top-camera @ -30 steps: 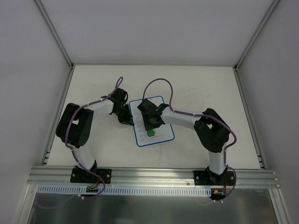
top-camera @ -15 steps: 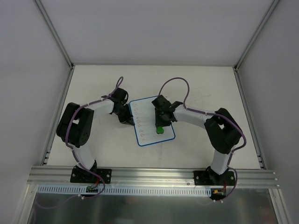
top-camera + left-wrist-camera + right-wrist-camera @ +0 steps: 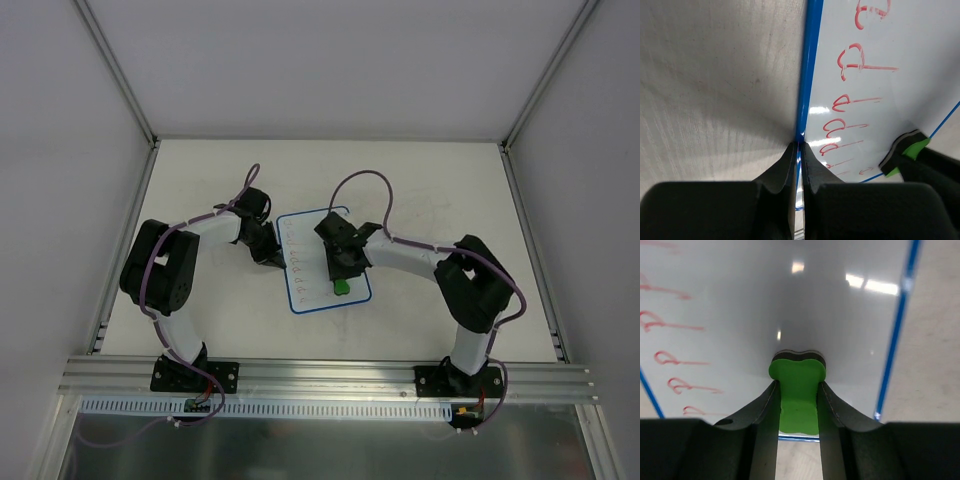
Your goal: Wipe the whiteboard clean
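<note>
The whiteboard (image 3: 312,292), white with a thin blue border, lies on the table between the two arms. A column of red marks (image 3: 852,102) runs down its left part; its right part (image 3: 805,300) is blank. My left gripper (image 3: 272,258) is shut on the board's blue left edge (image 3: 806,90), pinching it between the fingertips. My right gripper (image 3: 342,278) is shut on a green bone-shaped eraser (image 3: 797,390). The eraser's dark pad rests on the board near its front right corner (image 3: 342,288). From the left wrist view the eraser (image 3: 907,149) shows at the board's near edge.
The off-white scuffed tabletop (image 3: 430,190) surrounds the board. Grey walls with metal posts (image 3: 120,80) close in the left, right and back. An aluminium rail (image 3: 330,375) runs along the near edge. Purple cables (image 3: 355,180) loop over both arms.
My right gripper carried the eraser rightward across the board, then a little toward the near edge. The left gripper stayed clamped on the board's edge.
</note>
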### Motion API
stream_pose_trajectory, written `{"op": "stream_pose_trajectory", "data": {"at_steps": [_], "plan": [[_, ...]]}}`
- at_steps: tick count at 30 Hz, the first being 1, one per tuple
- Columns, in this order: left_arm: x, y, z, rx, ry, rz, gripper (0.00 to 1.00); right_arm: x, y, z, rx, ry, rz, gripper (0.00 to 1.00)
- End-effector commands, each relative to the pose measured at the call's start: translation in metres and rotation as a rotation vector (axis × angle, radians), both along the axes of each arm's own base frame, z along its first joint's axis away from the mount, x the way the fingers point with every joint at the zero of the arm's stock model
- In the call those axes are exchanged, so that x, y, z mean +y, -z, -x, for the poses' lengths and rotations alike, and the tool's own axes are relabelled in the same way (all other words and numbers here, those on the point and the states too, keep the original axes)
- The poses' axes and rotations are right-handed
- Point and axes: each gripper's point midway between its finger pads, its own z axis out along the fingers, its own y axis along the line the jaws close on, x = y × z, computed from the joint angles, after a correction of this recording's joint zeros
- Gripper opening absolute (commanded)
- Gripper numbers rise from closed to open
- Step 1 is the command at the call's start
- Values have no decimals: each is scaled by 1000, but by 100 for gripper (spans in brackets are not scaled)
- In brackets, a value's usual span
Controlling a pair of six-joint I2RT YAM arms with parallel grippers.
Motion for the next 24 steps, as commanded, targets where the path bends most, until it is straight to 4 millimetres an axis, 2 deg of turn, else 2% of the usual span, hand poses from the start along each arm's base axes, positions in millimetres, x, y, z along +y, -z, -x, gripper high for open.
{"op": "stream_pose_trajectory", "data": {"at_steps": [1, 2, 6, 9, 12, 15, 16, 17, 18, 20, 21, 24], "plan": [[16, 14, 6, 37, -33, -79, 0, 31, 14, 46, 131, -171, 3, 0], [15, 14, 6, 38, -33, -77, 0, 41, 18, 54, 142, -214, 6, 0], [14, 14, 6, 41, -36, -75, 0, 70, 13, 59, 122, -303, -15, 0], [12, 14, 7, 45, -33, -73, 0, 76, 15, 56, 109, -325, -9, 0], [13, 15, 6, 41, -28, -76, 0, 70, 15, 47, 75, -300, 19, 0], [15, 16, 6, 39, -23, -83, 0, 43, 22, 41, 80, -221, 57, 0], [15, 16, 7, 40, -23, -84, 0, 34, 19, 38, 71, -190, 59, 0], [17, 17, 7, 42, -24, -85, 0, 16, 27, 42, 95, -158, 88, 0], [17, 17, 7, 41, -24, -85, 0, -2, 29, 35, 109, -84, 96, 0], [19, 16, 7, 39, -28, -87, 0, -25, 27, 32, 124, -11, 94, 0], [20, 17, 7, 38, -24, -87, 0, -50, 35, 31, 156, 72, 107, 0], [22, 18, 7, 39, -28, -93, 0, -82, 36, 25, 173, 177, 107, 0]]}}
